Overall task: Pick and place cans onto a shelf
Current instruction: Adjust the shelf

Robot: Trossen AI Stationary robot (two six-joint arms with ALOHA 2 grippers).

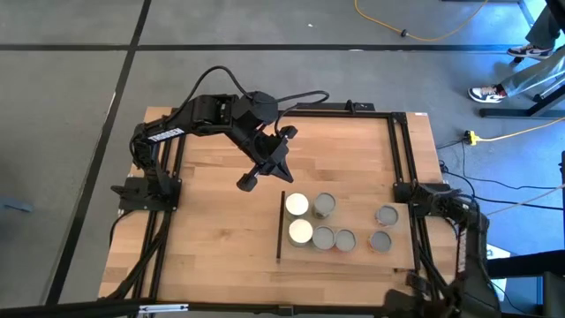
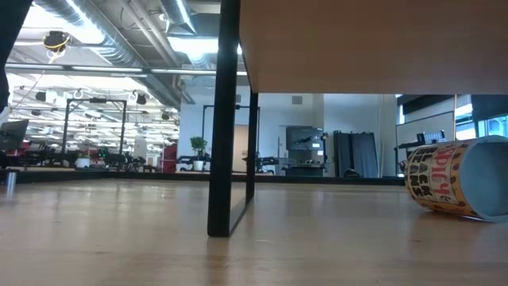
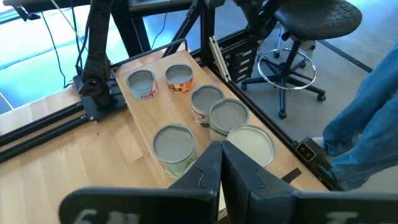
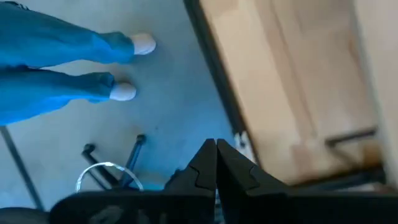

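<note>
Now the left black tool hangs pinched shut and empty above the wooden counter, near seven small round metal cans. It should open wide first, then drop straight over one can.

Two cans are showing white tops, the others silver-grey; one can is wearing an orange label. The table is showing light wood, black-framed. A fallen can is displaying yellow-and-red lettering.
</note>
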